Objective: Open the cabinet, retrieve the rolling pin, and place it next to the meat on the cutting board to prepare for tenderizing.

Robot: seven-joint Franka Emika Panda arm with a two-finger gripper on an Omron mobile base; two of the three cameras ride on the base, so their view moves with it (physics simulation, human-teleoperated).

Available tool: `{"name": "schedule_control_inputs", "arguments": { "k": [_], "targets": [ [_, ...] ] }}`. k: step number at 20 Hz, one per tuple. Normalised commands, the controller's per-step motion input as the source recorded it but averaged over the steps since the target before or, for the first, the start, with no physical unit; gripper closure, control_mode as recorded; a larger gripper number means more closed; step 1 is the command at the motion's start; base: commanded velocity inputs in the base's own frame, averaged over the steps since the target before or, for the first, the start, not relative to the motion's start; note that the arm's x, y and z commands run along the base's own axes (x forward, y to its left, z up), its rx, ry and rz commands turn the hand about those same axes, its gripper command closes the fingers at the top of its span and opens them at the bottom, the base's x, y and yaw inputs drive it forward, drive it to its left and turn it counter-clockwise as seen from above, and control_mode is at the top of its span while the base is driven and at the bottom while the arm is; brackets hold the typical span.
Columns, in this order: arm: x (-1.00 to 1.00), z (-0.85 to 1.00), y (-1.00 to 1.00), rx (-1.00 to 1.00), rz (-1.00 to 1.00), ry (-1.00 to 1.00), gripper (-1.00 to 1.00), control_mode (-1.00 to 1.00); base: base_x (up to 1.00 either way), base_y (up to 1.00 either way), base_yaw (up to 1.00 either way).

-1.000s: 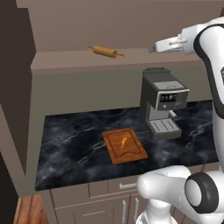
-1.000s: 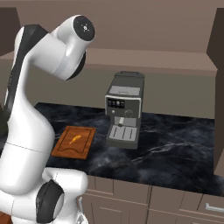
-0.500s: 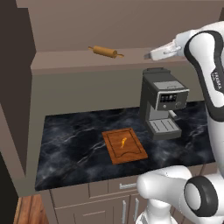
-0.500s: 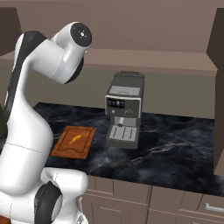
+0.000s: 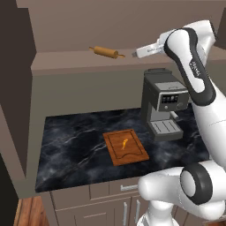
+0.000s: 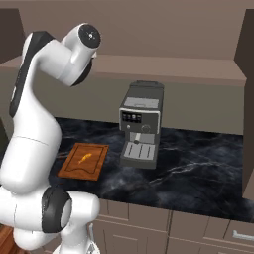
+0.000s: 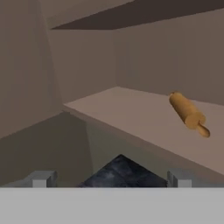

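Note:
The cabinet [image 5: 88, 26] stands open, its doors swung out to the sides. On its shelf lies the rolling pin [image 5: 106, 52], tan with thin handles; in the hand view the rolling pin [image 7: 188, 111] sits up and to the right. My gripper [image 5: 136, 54] hovers at shelf height just right of the pin, apart from it. Its fingertips [image 7: 41, 178] stand wide apart with nothing between them, so my gripper [image 7: 109, 179] is open. Down on the counter rests the cutting board [image 5: 126, 147] [image 6: 83, 161] with the small orange meat [image 5: 125, 143] [image 6: 85, 158] on it.
A grey coffee machine [image 5: 163, 106] [image 6: 141, 124] stands on the black marble counter [image 5: 75, 150] right of the board, below the shelf's edge. An open cabinet door [image 5: 15, 88] hangs at the left and another door [image 6: 246, 99] at the right. Base cabinets with drawers [image 6: 208, 228] run beneath.
My hand has swung left along the front of the shelf, closing the gap to the rolling pin. The pin, board and meat have stayed put.

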Motion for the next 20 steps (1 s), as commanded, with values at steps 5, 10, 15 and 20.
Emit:
{"name": "schedule_control_inputs", "arguments": {
  "k": [5, 10, 15, 20],
  "targets": [
    [0.44, -0.02, 0.08, -0.05, 0.0, 0.11, -1.0, -1.0, 0.0, 0.0, 0.0],
    [0.32, 0.0, 0.05, -0.05, 0.0, -0.01, -1.0, -1.0, 0.0, 0.0, 0.0],
    [0.21, -0.06, 0.03, -0.09, 0.0, -0.08, -1.0, -1.0, 0.0, 0.0, 0.0],
    [0.11, -0.16, 0.03, -0.11, 0.0, -0.12, -1.0, -1.0, 0.0, 0.0, 0.0]
  ]
}}
